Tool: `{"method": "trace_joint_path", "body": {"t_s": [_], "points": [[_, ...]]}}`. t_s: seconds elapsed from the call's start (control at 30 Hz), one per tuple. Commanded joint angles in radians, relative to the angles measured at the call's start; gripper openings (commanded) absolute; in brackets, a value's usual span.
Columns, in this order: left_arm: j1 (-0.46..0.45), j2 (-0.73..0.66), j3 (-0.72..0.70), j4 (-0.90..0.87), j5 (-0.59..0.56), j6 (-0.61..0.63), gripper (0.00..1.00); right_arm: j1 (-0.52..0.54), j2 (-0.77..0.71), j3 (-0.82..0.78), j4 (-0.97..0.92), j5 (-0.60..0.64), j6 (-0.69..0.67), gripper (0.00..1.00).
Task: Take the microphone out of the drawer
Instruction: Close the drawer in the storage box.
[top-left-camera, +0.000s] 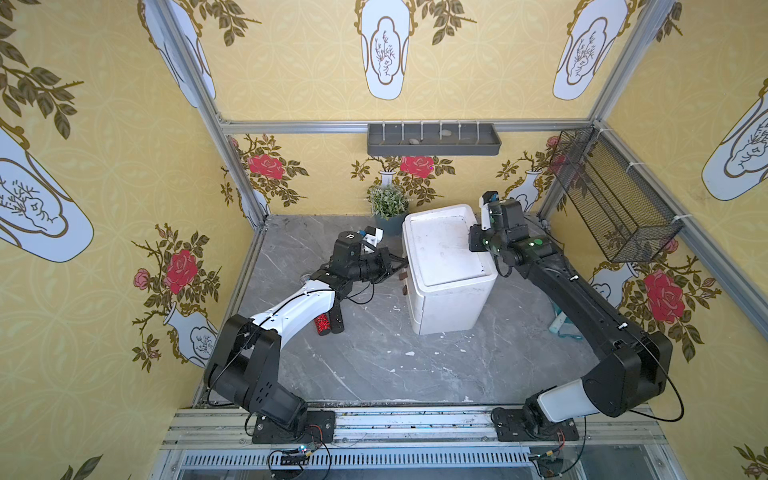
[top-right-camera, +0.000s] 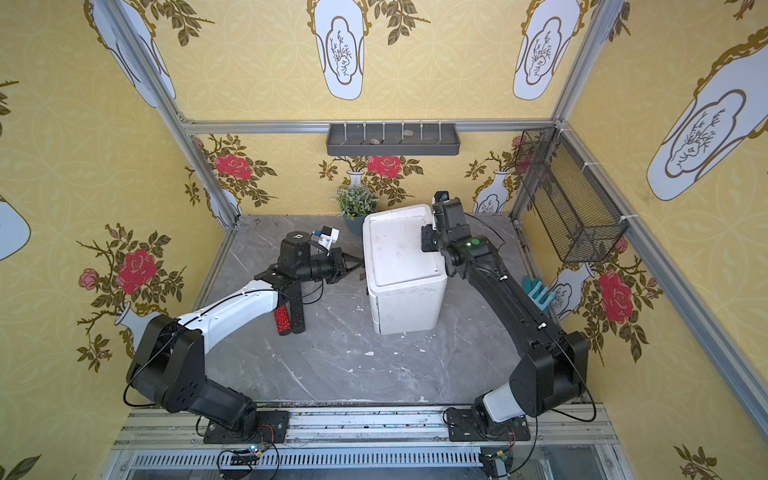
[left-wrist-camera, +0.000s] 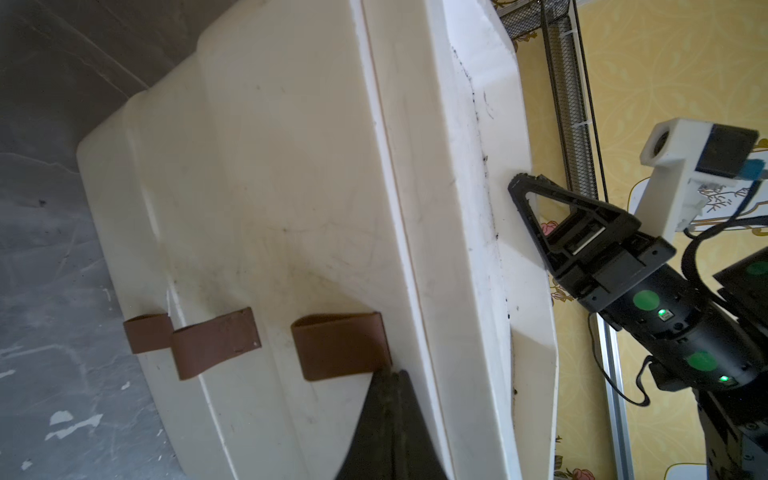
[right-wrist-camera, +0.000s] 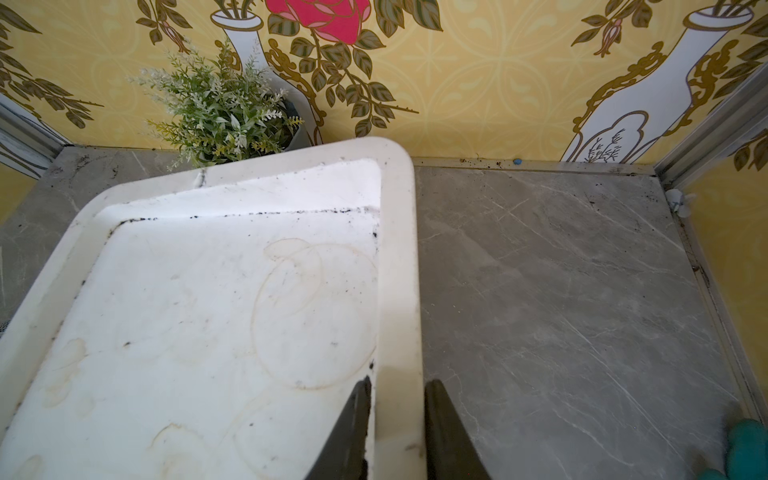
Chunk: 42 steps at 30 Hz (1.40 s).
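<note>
White plastic drawer cabinet (top-left-camera: 449, 249) sits on grey marble tabletop (top-left-camera: 374, 361), 3 drawers looking closed. Our left gripper (left-wrist-camera: 392, 376) is pressed together at the top brown strap pull (left-wrist-camera: 340, 347); right gripper (right-wrist-camera: 399, 381) pinches the cabinet's raised rim. We can't tell if the black stick (top-left-camera: 337, 320) beside the red glittery cylinder (top-left-camera: 322, 325) is the microphone.

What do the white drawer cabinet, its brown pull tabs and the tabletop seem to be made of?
drawer cabinet: likely moulded plastic, matte white; rounded edges, stains.
pull tabs: perhaps leather or faux leather; brown bent strips.
tabletop: marble-look slab or laminate; grey with white veins.
</note>
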Motion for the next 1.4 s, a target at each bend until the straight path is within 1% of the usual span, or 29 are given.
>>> {"method": "trace_joint_path", "body": {"t_s": [0.0,0.3,0.4,0.53,0.6,0.67,0.7,0.8,0.93,1.07,1.13,1.37], "points": [[-0.007,0.020,0.004,0.061,0.012,-0.019,0.00,0.008,0.015,-0.016,-0.108,-0.086,0.019,0.26],[-0.009,0.012,-0.007,0.093,0.006,-0.026,0.01,0.008,0.012,-0.020,-0.108,-0.085,0.019,0.26],[-0.009,0.006,-0.018,0.112,0.012,-0.030,0.09,0.008,0.012,-0.019,-0.109,-0.084,0.019,0.26],[0.006,-0.013,-0.032,0.093,0.011,-0.018,0.27,0.008,0.011,-0.018,-0.112,-0.084,0.018,0.26],[0.024,-0.036,-0.048,0.072,-0.003,-0.009,0.34,0.008,0.008,-0.016,-0.114,-0.084,0.015,0.26],[0.034,-0.065,-0.069,0.055,-0.015,0.001,0.37,0.008,0.007,-0.014,-0.115,-0.081,0.012,0.26],[0.069,-0.081,-0.080,0.043,-0.023,0.007,0.38,0.008,0.006,-0.012,-0.115,-0.081,0.011,0.26],[0.097,-0.117,-0.109,0.017,-0.035,0.020,0.40,0.007,0.007,-0.007,-0.114,-0.082,0.007,0.26],[0.123,-0.143,-0.163,0.029,-0.046,0.017,0.43,0.006,0.012,-0.007,-0.109,-0.086,0.003,0.26],[0.129,-0.131,-0.249,0.159,-0.028,-0.036,0.53,0.006,0.018,-0.007,-0.106,-0.091,-0.006,0.26],[0.129,-0.110,-0.293,0.257,-0.014,-0.078,0.55,0.006,0.024,-0.003,-0.106,-0.096,-0.011,0.26],[0.131,0.007,-0.386,0.536,-0.002,-0.191,0.55,0.008,0.050,0.039,-0.140,-0.099,-0.024,0.26]]}}
